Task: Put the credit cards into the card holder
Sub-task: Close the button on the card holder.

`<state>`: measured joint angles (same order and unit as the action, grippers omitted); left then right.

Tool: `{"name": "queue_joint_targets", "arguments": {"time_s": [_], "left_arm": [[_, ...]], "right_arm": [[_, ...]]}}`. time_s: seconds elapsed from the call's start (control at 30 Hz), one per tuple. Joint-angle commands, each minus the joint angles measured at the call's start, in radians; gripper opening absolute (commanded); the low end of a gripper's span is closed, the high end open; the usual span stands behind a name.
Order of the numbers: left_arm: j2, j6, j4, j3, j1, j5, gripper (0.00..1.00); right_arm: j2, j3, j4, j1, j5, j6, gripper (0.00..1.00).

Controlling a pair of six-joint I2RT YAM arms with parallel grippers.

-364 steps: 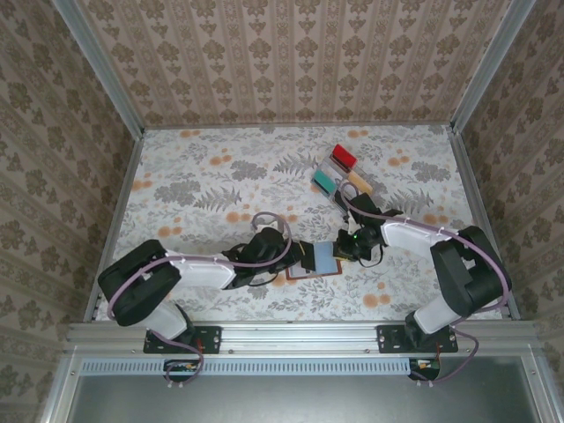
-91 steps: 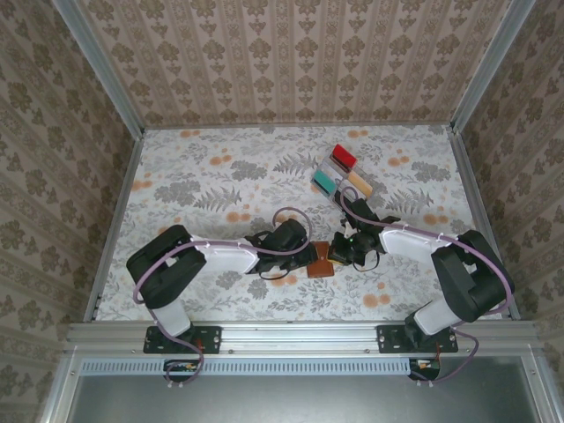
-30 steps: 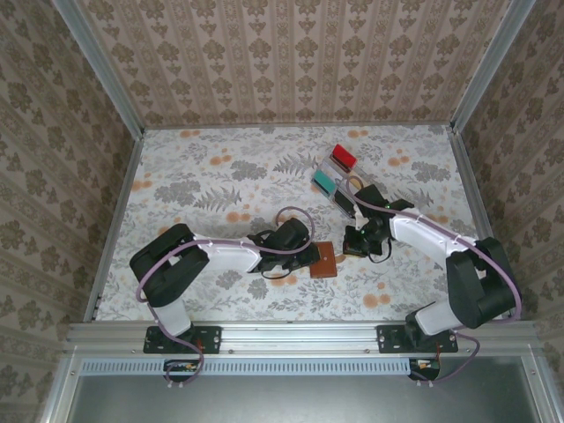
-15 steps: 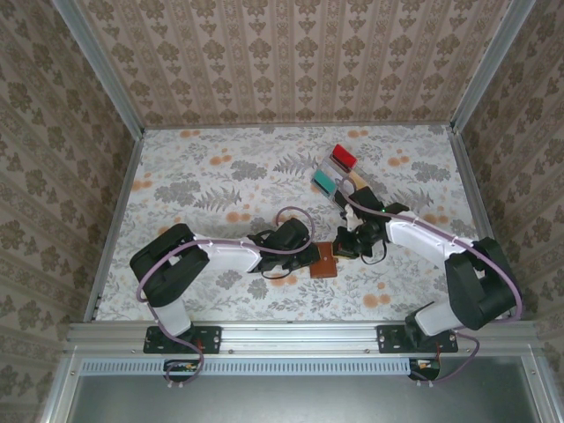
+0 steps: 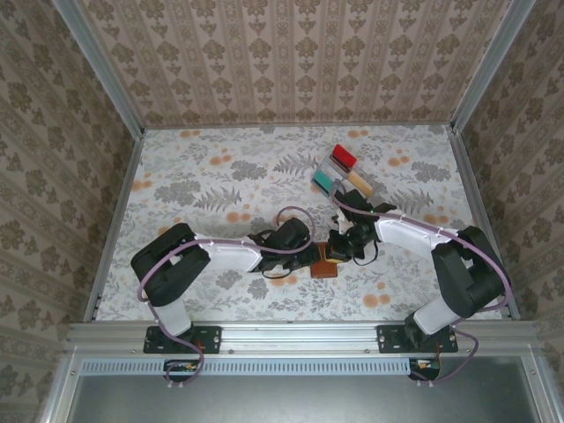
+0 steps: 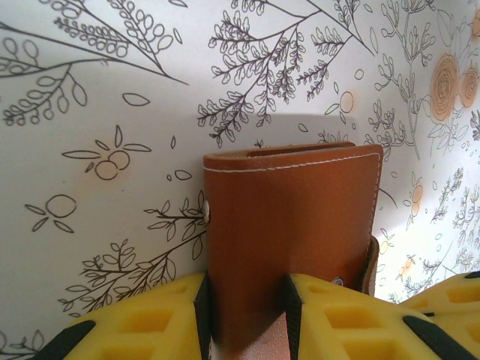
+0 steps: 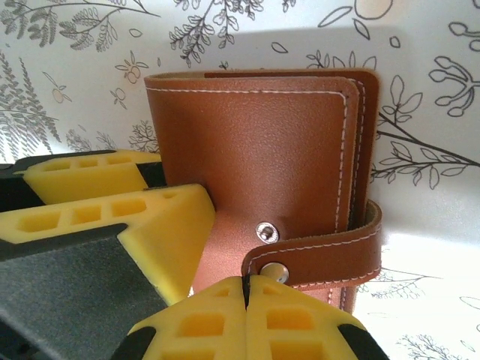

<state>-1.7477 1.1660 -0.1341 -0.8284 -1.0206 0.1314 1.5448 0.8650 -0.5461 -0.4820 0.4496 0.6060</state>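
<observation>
The card holder [image 5: 324, 265] is a brown leather wallet, folded shut, lying on the floral table between the two arms. My left gripper [image 5: 310, 257] is closing on it: in the left wrist view the card holder [image 6: 292, 217] fills the gap of the left gripper [image 6: 246, 300]. My right gripper [image 7: 245, 289] is shut with its fingers together, and its tips touch the clasp tab [image 7: 322, 251] beside the snap. The tab curls loose off the card holder [image 7: 255, 142]. From above, the right gripper [image 5: 338, 250] sits at the wallet's right side. The credit cards are hidden.
A clear slotted rack [image 5: 342, 172] holding red, green and tan pieces stands behind the right arm. Patterned walls and metal rails enclose the table [image 5: 203, 185]. The left gripper's yellow fingers [image 7: 127, 199] crowd the wallet's left side in the right wrist view.
My right gripper, which had drawn back to the upper right of the wallet, has come back down-left against its clasp tab. The left gripper and the wallet have stayed put.
</observation>
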Motion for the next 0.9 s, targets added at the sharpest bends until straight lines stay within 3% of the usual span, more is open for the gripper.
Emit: {"name": "queue_joint_targets", "arguments": {"time_s": [0.0, 0.33, 0.57, 0.87], "left_arm": [[-0.019, -0.011, 0.02, -0.015, -0.009, 0.007, 0.32], [-0.015, -0.008, 0.005, -0.005, -0.007, 0.004, 0.28], [-0.012, -0.008, 0.001, -0.001, -0.008, 0.004, 0.28], [-0.007, 0.002, -0.002, 0.012, -0.009, -0.004, 0.28]], "right_arm": [[0.015, 0.03, 0.003, -0.009, 0.004, 0.02, 0.0], [0.07, 0.021, 0.078, -0.022, 0.014, 0.055, 0.0], [0.114, 0.024, 0.022, -0.023, -0.093, 0.039, 0.0], [0.106, -0.067, 0.049, -0.018, -0.123, 0.041, 0.0]]}}
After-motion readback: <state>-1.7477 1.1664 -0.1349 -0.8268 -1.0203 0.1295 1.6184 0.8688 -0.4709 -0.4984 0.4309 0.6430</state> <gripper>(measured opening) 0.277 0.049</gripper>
